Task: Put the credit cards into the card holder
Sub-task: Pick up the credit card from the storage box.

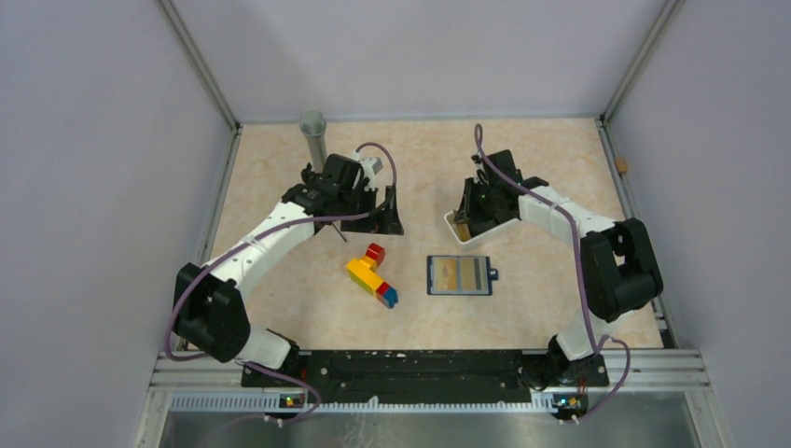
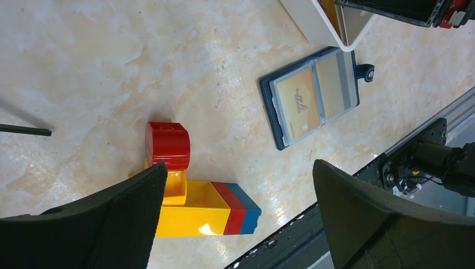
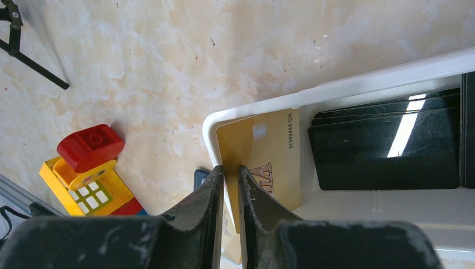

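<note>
The tray (image 1: 464,235) was seen right of centre, with the open wallet (image 1: 459,275) laid just below it. The left gripper (image 2: 240,168) was held wide over bare table just beyond the bricks (image 2: 190,207). The right gripper (image 3: 229,171) was narrowed about the edge of a gold card (image 3: 269,145) in the tray, and a firm grip could not be told.

Glossy gold card (image 3: 269,143), smooth white tray (image 3: 364,84)

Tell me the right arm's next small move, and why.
Probably close the right gripper fully on the gold card before lifting. Its jaws stand nearly together at that card's edge inside the white tray, yet a firm pinch isn't evident. The card holder lies open on the table, waiting.
</note>
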